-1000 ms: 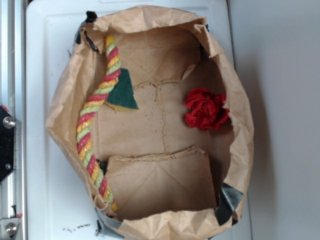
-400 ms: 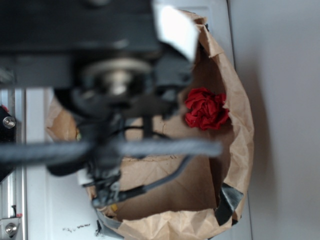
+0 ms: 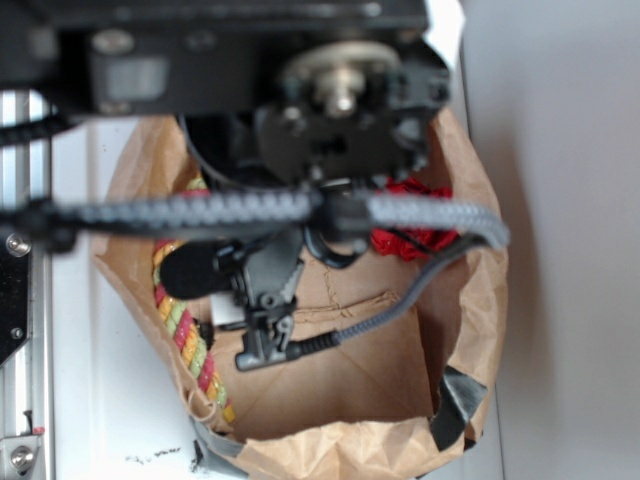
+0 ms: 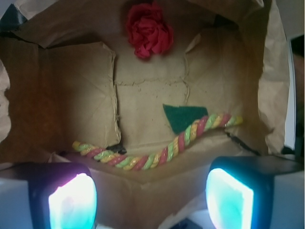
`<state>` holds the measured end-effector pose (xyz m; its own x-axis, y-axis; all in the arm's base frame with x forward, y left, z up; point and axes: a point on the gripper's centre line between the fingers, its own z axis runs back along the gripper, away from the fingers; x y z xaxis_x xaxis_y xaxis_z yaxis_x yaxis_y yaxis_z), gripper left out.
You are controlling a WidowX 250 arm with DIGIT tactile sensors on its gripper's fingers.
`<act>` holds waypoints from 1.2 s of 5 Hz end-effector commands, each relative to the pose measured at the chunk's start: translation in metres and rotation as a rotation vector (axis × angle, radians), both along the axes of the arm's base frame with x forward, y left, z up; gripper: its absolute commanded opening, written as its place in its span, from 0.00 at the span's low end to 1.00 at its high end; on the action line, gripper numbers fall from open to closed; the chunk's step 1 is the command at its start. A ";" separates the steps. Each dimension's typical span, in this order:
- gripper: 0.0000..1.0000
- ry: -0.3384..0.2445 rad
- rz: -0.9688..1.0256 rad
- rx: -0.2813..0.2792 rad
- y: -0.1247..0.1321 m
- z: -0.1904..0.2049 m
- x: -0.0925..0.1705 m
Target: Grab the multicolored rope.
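While the multicolored rope [image 4: 157, 151] is lying untouched along one side wall of the paper bag [image 4: 71, 95], the grab itself is not yet happening. In the wrist view the rope is curving across the bag's floor just ahead of the gripper [image 4: 151, 199], one end reaching toward the left flap and the other rising to the right, where it is passing just beside the green sponge [image 4: 183, 117]. In the exterior view only its lower stretch [image 3: 188, 335] is showing beneath the arm, hugging the bag's left wall. The gripper is hanging above the bag with its fingers [image 4: 71, 202] spread wide apart and nothing between them, the two glowing pads framing the bottom of the wrist picture. The red cloth ball [image 4: 148, 29] is sitting well apart from the rope, against the far wall. As I judge it, the approach is under way and the arm is roughly over the bag; what is remaining is lining up across the rope, going down until the fingers are straddling it, closing and lifting. The white desk [image 3: 110, 400] is carrying the bag.
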<state>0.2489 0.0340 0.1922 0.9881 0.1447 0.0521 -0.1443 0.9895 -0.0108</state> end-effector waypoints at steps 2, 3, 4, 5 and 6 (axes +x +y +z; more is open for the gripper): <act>1.00 0.051 0.200 -0.061 0.008 -0.032 0.004; 1.00 0.051 0.445 0.002 0.002 -0.042 0.004; 1.00 0.018 0.595 0.080 -0.006 -0.051 0.002; 1.00 0.044 0.813 0.080 -0.001 -0.067 0.009; 1.00 0.044 0.813 0.080 -0.001 -0.067 0.009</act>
